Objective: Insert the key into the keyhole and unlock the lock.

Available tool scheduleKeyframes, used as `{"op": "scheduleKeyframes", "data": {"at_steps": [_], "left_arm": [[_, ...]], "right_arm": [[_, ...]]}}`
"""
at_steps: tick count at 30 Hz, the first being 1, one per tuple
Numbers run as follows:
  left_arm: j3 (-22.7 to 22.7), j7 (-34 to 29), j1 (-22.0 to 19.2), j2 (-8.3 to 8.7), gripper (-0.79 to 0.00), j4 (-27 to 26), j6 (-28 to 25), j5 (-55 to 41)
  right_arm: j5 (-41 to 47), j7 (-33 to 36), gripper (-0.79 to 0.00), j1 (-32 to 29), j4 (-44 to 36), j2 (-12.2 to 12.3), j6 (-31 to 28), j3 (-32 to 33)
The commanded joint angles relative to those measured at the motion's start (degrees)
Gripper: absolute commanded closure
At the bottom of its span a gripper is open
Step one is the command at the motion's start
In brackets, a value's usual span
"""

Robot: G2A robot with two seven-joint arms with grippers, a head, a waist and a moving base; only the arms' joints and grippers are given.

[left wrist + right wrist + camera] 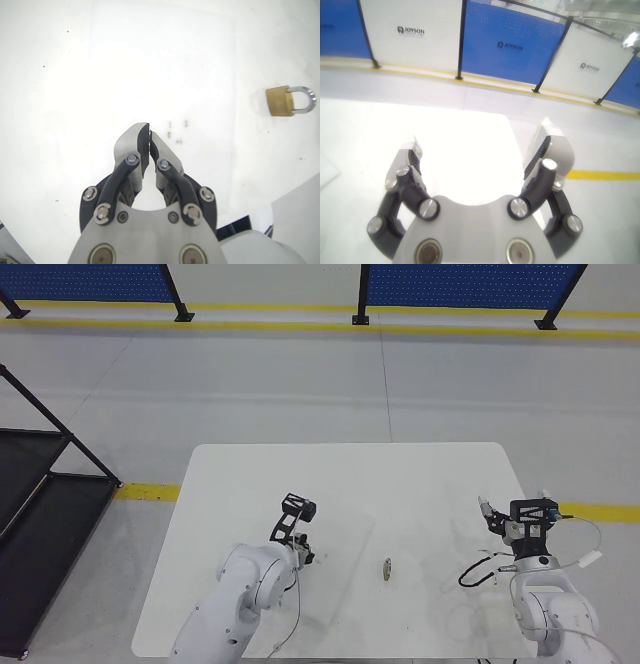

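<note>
**Padlock flat on the table, arms either side**

Left gripper (150, 130) is pinched tight, pads meeting at the tips; whether the key sits between them I can't tell. Right gripper (482, 137) is spread wide with nothing in it, lower right of the top view; my guess is it's there to steady the lock. The small brass padlock with a silver shackle (386, 569) lies flat, lower centre, between the arms; reachable from both sides. The white table (430, 474) gives room toward its far edge; blue barrier panels (460, 284) stand well beyond.
</note>
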Motion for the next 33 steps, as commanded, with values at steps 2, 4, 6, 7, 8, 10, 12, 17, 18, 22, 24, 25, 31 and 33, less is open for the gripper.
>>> {"op": "scheduleKeyframes", "data": {"at_steps": [2,4,6,7,8,10,12,17,18,22,24,25,31,33], "left_arm": [[-1.77,1.1,0.51,0.21,0.0,-0.74,-0.66,-2.13],[-2.52,1.37,0.71,0.37,0.0,-0.89,-0.73,-1.77],[-2.21,2.1,0.76,0.6,0.0,-0.87,-1.1,2.49],[-1.47,2.83,0.87,0.71,0.0,-0.82,-1.3,5.74],[-0.62,3.48,1.11,0.72,0.0,-0.78,-1.04,7.76],[1.03,4.09,1.38,0.74,0.0,-0.71,-1.08,10.84],[2.3,4.74,1.48,0.78,0.0,-0.65,-1.01,14.47],[6.1,9.49,2.14,0.94,0.0,-0.4,-0.97,26.51],[6.84,10.14,2.49,0.95,0.0,-0.05,-0.78,28.53],[8.88,10.28,2.76,0.88,0.0,1.6,-1.11,34.5],[9.46,9.13,2.42,0.78,0.0,2.69,-1.37,36.6],[9.6,8.3,2.27,0.69,0.0,3.29,-1.31,37.12],[10.28,4.74,0.78,0.2,0.0,5.96,-1.72,40.59],[9.66,4.64,0.37,-0.02,0.0,5.76,-1.23,38.55]], "right_arm": [[0.0,0.0,-0.785,0.0,0.0,0.0,0.0,0.0],[0.0,0.0,-0.785,0.0,0.0,0.0,0.0,0.0],[0.0,0.0,-0.785,0.0,0.0,0.0,0.0,0.0],[0.0,0.0,-0.785,0.0,0.0,0.0,0.0,0.0],[0.0,0.0,-0.785,0.0,0.0,0.0,0.0,0.0],[0.0,0.0,-0.785,0.0,0.0,0.0,0.0,0.0],[0.0,0.0,-0.785,0.0,0.0,0.0,0.0,0.0],[0.0,0.0,-0.785,0.0,0.0,0.0,0.0,0.0],[0.0,0.0,-0.785,0.0,0.0,0.0,0.0,0.0],[0.0,0.0,-0.785,0.0,0.0,0.0,0.0,0.0],[0.0,0.0,-0.785,0.0,0.0,0.0,0.0,0.0],[0.0,0.0,-0.785,0.0,0.0,0.0,0.0,0.0],[0.0,0.0,-0.785,0.0,0.0,0.0,0.0,0.0],[0.0,0.0,-0.785,0.0,0.0,0.0,0.0,0.0]]}}
